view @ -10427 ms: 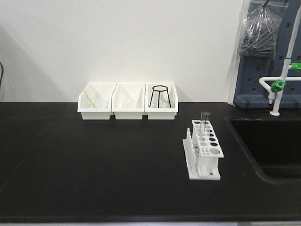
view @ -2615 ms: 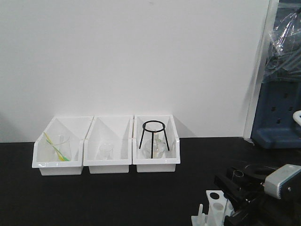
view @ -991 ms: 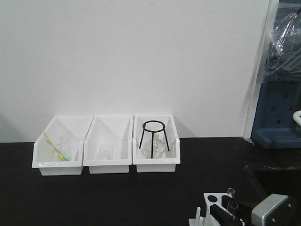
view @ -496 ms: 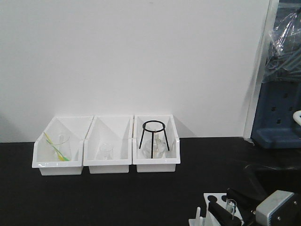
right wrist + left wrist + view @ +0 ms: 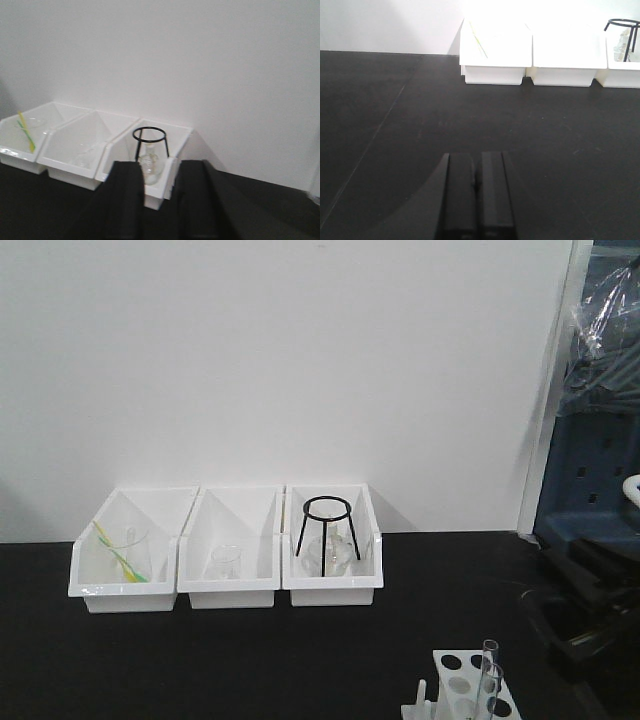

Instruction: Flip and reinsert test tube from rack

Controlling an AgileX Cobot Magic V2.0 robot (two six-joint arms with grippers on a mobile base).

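The white rack (image 5: 441, 673) shows at the bottom edge of the front view, right of centre. A clear test tube (image 5: 489, 660) stands upright in it, with a second glass rim just in front. Nothing holds either of them. My right arm (image 5: 585, 612) is a dark shape to the right of the rack, apart from it. In the right wrist view my right gripper (image 5: 159, 169) is open and empty, facing the white bins. My left gripper (image 5: 477, 160) is shut on nothing, low over the black counter. Neither wrist view shows the rack.
Three white open-front bins stand against the back wall: the left bin (image 5: 125, 592) holds a beaker with a yellow-green stick, the middle bin (image 5: 232, 592) a small beaker, the right bin (image 5: 332, 592) a black tripod ring and a flask. A blue pegboard (image 5: 590, 495) stands at the far right.
My right gripper was down at the rack around the tube half a second ago. It has let go and pulled away to the right, and the tube stands free in the rack.
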